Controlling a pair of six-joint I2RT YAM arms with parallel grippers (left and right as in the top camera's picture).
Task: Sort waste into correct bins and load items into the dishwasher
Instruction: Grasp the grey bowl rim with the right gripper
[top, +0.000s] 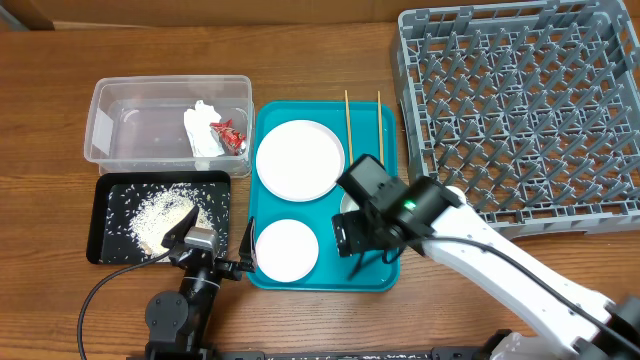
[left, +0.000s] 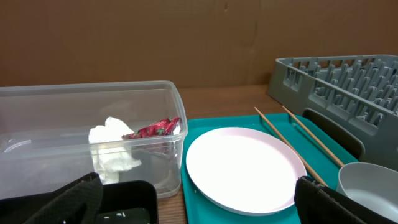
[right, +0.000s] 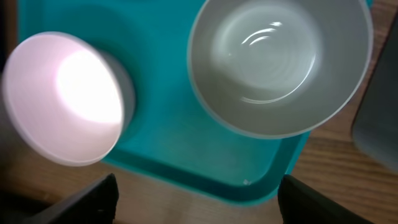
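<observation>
The clear tub (top: 120, 125) holds the white tissue (top: 203, 131) and the red-and-white wrapper (top: 229, 133); both also show in the left wrist view, the tissue (left: 112, 149) beside the wrapper (left: 155, 129). The black tray (top: 110, 215) holds rice scraps (top: 160, 212). On the teal tray (top: 385, 125) lie a large plate (top: 299, 160), a smaller white dish (top: 287, 249) and two chopsticks (top: 348, 115). The grey dish rack (top: 520, 100) stands at the right. My left gripper (top: 212, 243) is open and empty by the black tray's front right corner. My right gripper (right: 196, 202) is open and empty above the teal tray's front edge, with the bowl (right: 280, 62) and the smaller dish (right: 62, 96) just beyond it.
The right arm (top: 480, 250) crosses the table from the front right and hides the bowl from overhead. A brown cardboard wall (left: 186, 37) closes off the back. The rack's corner (right: 379, 130) lies close to the right of the bowl.
</observation>
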